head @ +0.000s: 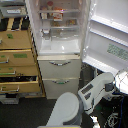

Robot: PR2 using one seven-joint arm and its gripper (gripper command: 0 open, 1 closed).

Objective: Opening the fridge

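The fridge stands in the middle of the exterior view with its large upper door swung wide toward the view's right. The white shelved interior shows, with several items on the shelves. A green sticker sits on the door's inner side. Two lower drawers with silver handles are closed. My white arm rises from the bottom of the view toward the door's lower edge. Its gripper end is blurred, just below that edge, and the fingers cannot be made out.
A tan wooden drawer cabinet stands at the exterior view's left, touching the fridge, with lower drawers partly pulled out. A grey-white link of my arm fills the bottom centre. A round pale object and cables lie at the right edge.
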